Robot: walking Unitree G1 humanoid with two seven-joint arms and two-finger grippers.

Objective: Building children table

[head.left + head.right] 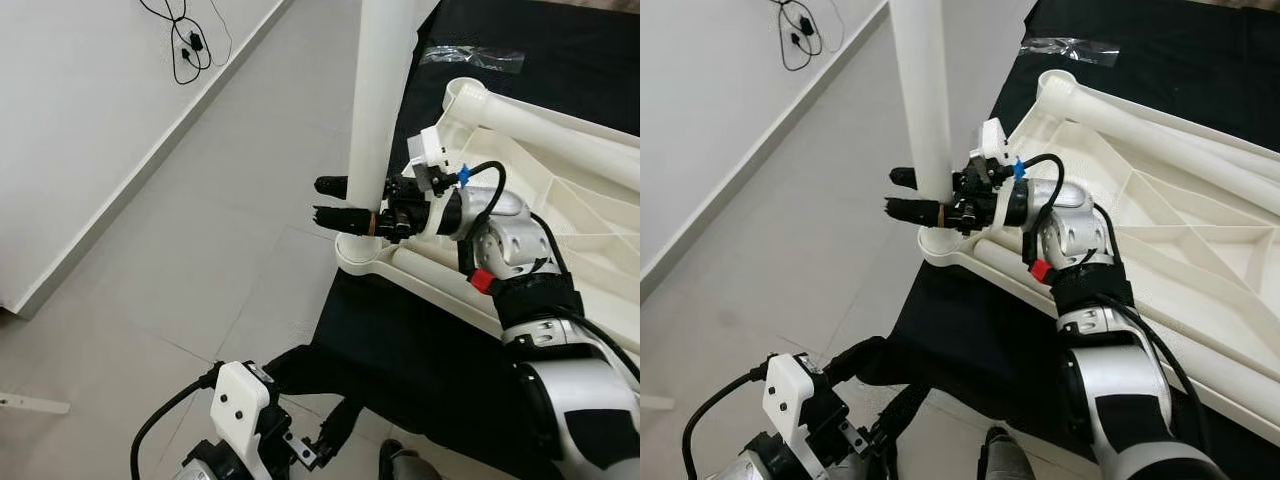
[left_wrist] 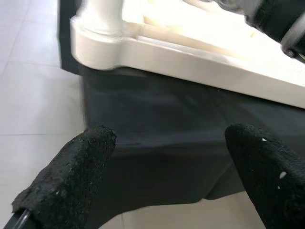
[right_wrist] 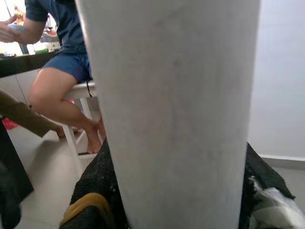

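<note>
My right hand is clamped on the upright table leg, frame centre, seated in the overturned tabletop's corner socket. Left hand, fingers apart, idles lower left. I'd guess other legs remain.

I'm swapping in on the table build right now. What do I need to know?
Right gripper: shut on the upright white leg, low down, just above the corner socket.
Left gripper: open, idle, at the black mat's near edge.
Tabletop lies upside down on the mat; another leg lies along it.
Done: leg stands in the socket. Left: check its seating, other legs.
</note>
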